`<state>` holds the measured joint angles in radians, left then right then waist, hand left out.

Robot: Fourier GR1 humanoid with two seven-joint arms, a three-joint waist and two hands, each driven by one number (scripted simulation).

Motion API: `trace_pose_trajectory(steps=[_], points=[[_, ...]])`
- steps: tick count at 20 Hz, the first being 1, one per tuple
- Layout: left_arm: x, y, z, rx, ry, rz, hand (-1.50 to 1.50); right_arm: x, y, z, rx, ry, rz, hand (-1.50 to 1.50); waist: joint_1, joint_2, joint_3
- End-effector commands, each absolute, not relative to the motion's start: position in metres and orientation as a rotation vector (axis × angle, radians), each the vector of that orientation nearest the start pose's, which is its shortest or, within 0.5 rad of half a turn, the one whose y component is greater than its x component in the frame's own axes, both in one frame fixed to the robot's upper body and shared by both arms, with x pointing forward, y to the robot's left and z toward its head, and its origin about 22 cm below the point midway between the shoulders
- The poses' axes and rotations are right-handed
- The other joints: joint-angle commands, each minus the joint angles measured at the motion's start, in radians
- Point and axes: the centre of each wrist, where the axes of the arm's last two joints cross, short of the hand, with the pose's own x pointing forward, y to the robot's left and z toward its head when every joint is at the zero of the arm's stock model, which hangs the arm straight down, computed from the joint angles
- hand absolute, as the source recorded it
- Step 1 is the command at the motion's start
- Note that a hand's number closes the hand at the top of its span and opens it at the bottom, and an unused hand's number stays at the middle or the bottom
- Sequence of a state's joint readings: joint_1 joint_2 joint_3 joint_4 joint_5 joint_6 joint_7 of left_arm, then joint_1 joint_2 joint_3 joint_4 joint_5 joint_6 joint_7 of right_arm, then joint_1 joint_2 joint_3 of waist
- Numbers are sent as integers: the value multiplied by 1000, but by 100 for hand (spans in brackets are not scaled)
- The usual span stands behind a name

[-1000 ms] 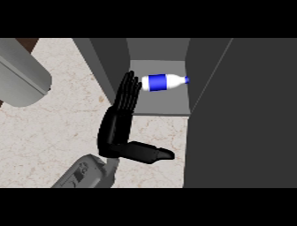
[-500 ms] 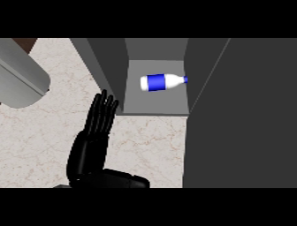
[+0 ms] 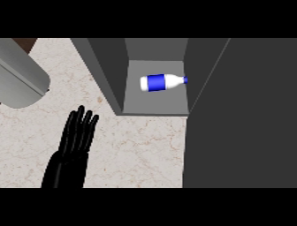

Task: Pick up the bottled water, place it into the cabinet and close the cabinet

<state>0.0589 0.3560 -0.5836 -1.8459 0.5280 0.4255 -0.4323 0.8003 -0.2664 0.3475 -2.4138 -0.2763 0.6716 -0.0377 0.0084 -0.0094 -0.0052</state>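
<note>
The left hand (image 3: 73, 141) lay nearest, rising from the lower edge over the pale marbled desk (image 3: 138, 150). Its fingers were straight and close together, pointing away, and it held nothing. It was well apart from the cabinet (image 3: 102, 75) beyond it, to its right. To the left, a grey rounded cylinder (image 3: 11, 75) slanted in from the edge. The cabinet stood open, and a broad dark panel (image 3: 255, 114) ran along its right side. Inside, the bottled water (image 3: 159, 82) lay on its side on the grey floor, its blue-banded body to the left and its cap toward the right wall.
</note>
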Motion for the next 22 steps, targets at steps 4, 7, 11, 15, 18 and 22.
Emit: trace_pose_trajectory(steps=[4,7,11,15,18,22], points=[[172,202,41,-300,-1898,180,-150,53,-200,154,682,-1714,673,150,-7,-4,-2],[160,209,48,-302,-1879,170,-150,59,-185,155,677,-1761,704,150,4,-7,-2],[149,220,44,-301,-1878,166,-150,69,-163,157,653,-1783,774,150,31,-2,-4],[157,241,45,-278,-1898,176,-150,76,-150,162,642,-1782,835,150,25,-2,-6],[149,240,45,-284,-1885,183,-150,80,-141,166,637,-1792,823,150,25,-4,-6],[143,248,46,-294,-1897,168,-150,91,-122,165,648,-1780,850,150,31,-4,-6]])
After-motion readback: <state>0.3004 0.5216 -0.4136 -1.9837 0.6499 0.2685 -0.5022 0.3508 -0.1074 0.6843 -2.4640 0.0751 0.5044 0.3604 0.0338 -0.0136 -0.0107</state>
